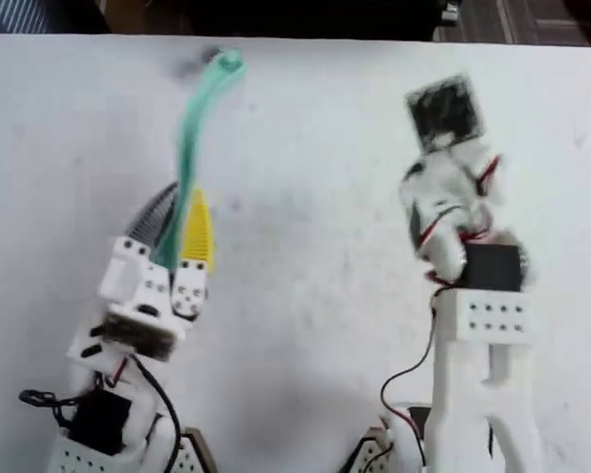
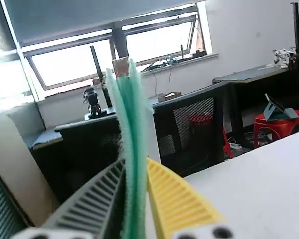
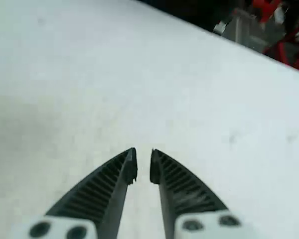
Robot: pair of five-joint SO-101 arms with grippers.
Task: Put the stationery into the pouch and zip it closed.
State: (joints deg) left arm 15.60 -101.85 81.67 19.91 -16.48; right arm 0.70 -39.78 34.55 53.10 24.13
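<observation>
White matte tabletop (image 1: 325,296) across the high view, with a dark strip of room beyond the far edge. Through the left wrist view, an office: a band of bright windows (image 2: 89,55), a pale wall, a black mesh chair (image 2: 199,124) and a red stool (image 2: 281,124) behind the table edge.

On to the task's thing: a thin teal-green soft strip (image 1: 189,128), seen on edge and lifted off the table. Long axis straight out of the left gripper (image 1: 184,197), running away from the arm bases toward the far edge, bowed, with the far end curling over to the right. Same strip (image 2: 132,124) in the left wrist view, in line with the fingers and topped by a small tan tab (image 2: 121,66). Left gripper (image 2: 135,164) clenched on its near end, grey ribbed finger (image 2: 89,204) on one face, yellow ribbed finger (image 2: 177,199) on the other.

Pouch on edge, or something else? Cannot tell from here, nor what sits inside.

Right gripper (image 3: 143,164) hanging over bare table well apart from the strip, black ribbed fingers (image 3: 102,191) pinched down to a thin slit, gripping nothing.
</observation>
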